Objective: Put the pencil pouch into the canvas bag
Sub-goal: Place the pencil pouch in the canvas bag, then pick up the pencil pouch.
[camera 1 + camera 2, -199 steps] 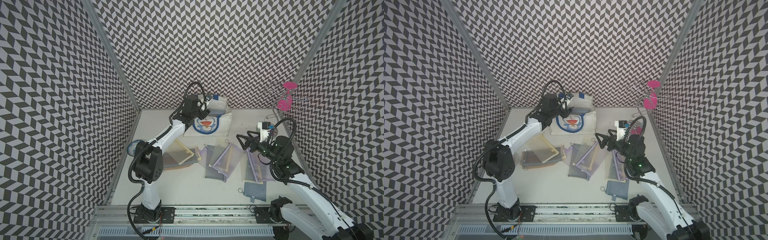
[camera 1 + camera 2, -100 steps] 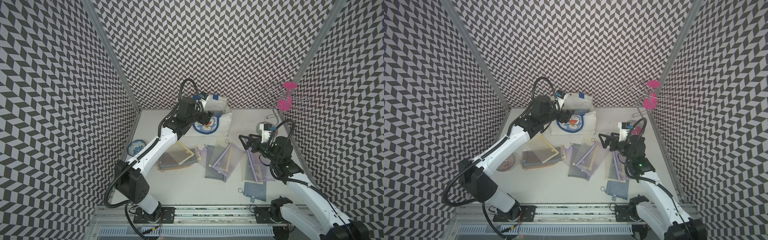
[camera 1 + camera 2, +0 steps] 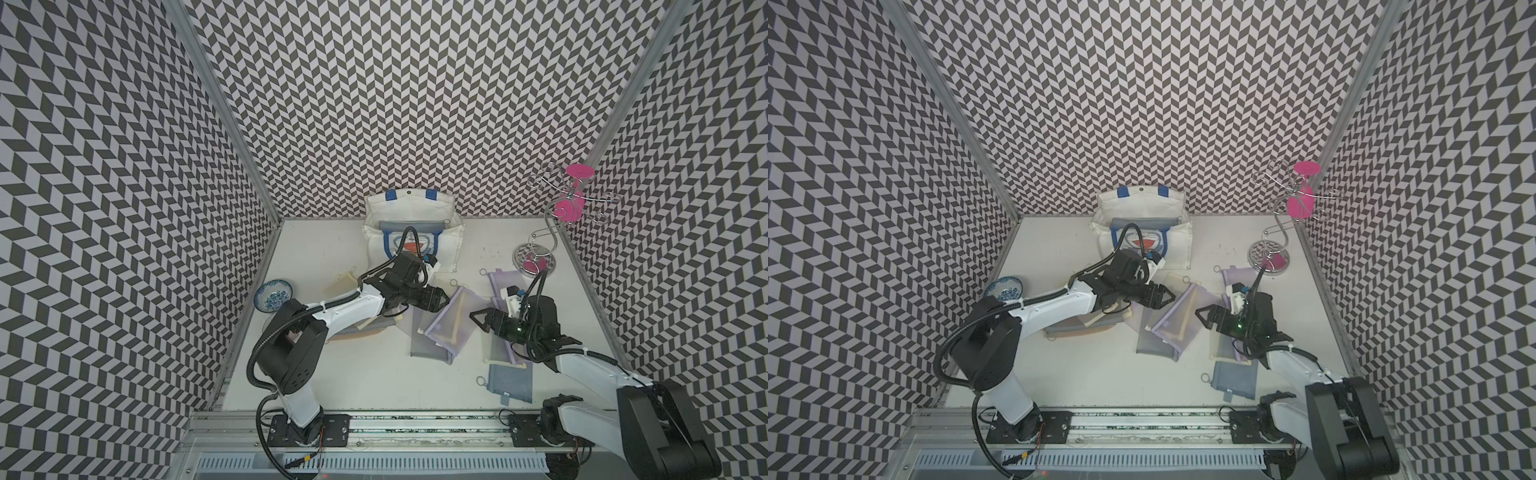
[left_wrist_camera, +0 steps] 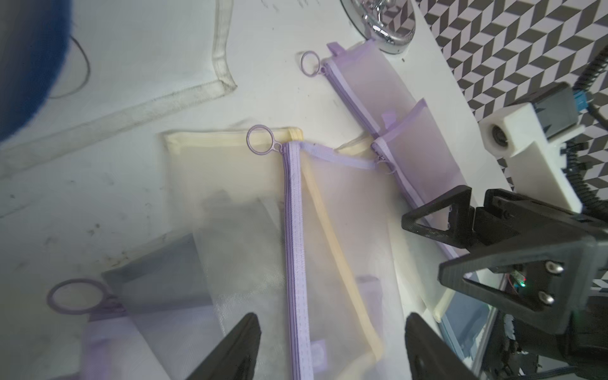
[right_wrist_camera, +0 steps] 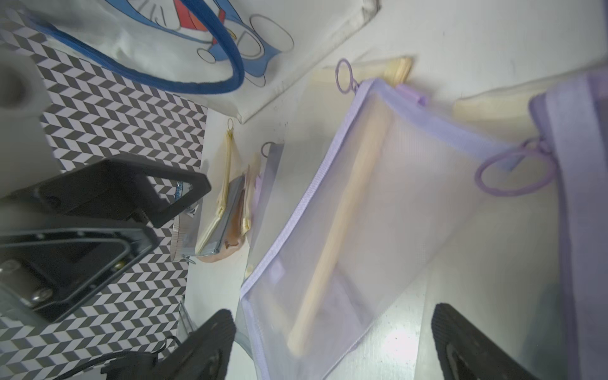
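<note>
The cream canvas bag (image 3: 411, 239) with blue handles and a cartoon cat stands open at the back centre in both top views, and a grey pouch (image 3: 411, 225) lies in its mouth. Several mesh pencil pouches lie spread over the table's middle. My left gripper (image 3: 442, 298) hangs open just above a purple-zipped pouch (image 4: 296, 246) that lies over a yellow one; nothing is between its fingers. My right gripper (image 3: 478, 322) faces it from the right. It is open over the same purple pouch's (image 5: 345, 214) other end.
A blue-patterned bowl (image 3: 273, 294) sits at the left wall. A chrome stand with pink discs (image 3: 536, 259) rises at the back right. More pouches lie under my left arm (image 3: 361, 328) and at the front right (image 3: 510, 380).
My left arm has drawn back from the canvas bag's mouth to the pouches in the middle. The right gripper has shifted toward the front of the table and its jaws have narrowed a little.
</note>
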`<state>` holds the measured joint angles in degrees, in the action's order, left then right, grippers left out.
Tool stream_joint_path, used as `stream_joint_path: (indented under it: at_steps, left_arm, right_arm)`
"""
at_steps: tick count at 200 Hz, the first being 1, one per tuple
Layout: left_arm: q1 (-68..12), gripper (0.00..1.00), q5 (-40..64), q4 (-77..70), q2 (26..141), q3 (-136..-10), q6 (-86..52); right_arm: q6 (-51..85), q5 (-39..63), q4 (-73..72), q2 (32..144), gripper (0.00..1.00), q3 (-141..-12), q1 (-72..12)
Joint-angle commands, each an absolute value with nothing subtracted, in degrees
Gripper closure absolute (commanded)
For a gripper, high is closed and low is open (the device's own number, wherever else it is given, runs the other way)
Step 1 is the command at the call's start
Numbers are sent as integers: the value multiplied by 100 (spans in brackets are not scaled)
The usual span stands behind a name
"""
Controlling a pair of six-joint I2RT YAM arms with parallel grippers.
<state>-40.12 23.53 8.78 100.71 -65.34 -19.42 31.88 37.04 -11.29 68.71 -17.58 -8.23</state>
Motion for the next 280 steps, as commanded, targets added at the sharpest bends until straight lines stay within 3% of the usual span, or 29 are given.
stream_joint_path:
  at_steps: [1, 55, 91, 111, 149, 178, 242, 280]
  left_arm:
    - [-4057, 30, 2720, 275, 10348, -6536, -2202]
    - [-4303, 33, 2849, -163, 10885, -6277, -2477]
    - [-4434, 33, 3067, -489, 11002, -6136, -2643]
    - [-4542, 33, 3092, -548, 11017, -6126, -2679]
    - [-4603, 34, 3207, -712, 10936, -6034, -2793]
    - [-4525, 34, 3288, -599, 10579, -5980, -2754]
    - [-3417, 24, 4483, -469, 9058, -5708, -2725]
    - [-3276, 20, 4950, -613, 8823, -5983, -2645]
  right_arm:
    - [3485, 4239, -2276, 7252, 9, -1542, -803]
    - [3657, 4374, -3211, 8045, 15, -1398, -805]
    - [3862, 4613, -3850, 8606, 26, -1362, -800]
    - [3929, 4611, -3987, 8571, 39, -1344, -803]
    - [3638, 4362, -3395, 8102, 74, -1422, -806]
    - [3492, 4341, -2980, 7664, 91, -1474, -808]
    - [3122, 4459, -2243, 5360, 100, -1634, -851]
    - [3220, 4838, -2435, 4399, 100, -1841, -930]
